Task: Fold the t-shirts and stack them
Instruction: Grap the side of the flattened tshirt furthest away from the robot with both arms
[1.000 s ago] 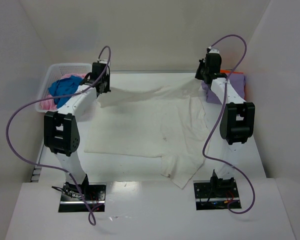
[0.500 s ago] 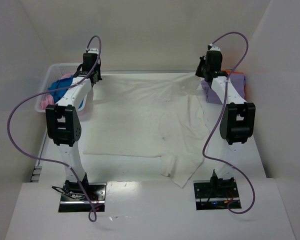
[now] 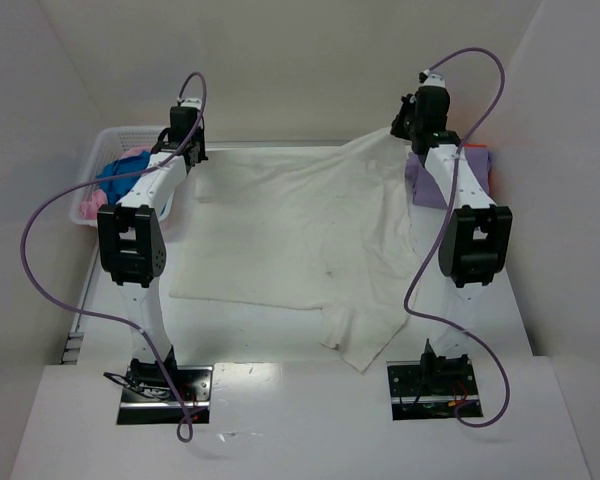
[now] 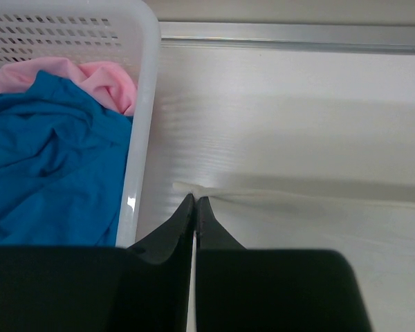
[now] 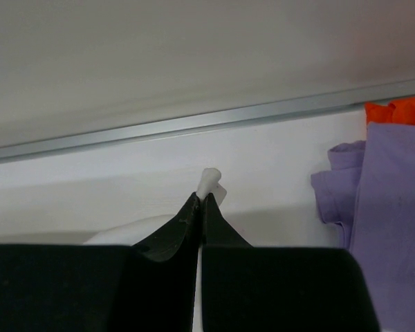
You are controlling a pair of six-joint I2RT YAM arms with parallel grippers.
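Top external view: we see the cream shirt (image 3: 300,230) spread on the table (image 3: 240,330), its far edge running left to right between the left gripper (image 3: 194,156) and right gripper (image 3: 404,128), each clamped on a corner.

White walls (image 3: 300,70) enclose table (image 3: 260,336) (pale, matte)

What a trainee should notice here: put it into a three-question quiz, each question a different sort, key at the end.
1. True or false: the left gripper and the right gripper are both shut on the cream-white t-shirt.
2. Fill in: the lavender shirt lies beside the ___ arm.
3. What lies in the basket? A blue shirt and pink shirt; B the lavender shirt alone; C nothing.
Key: 1 true; 2 right; 3 A.
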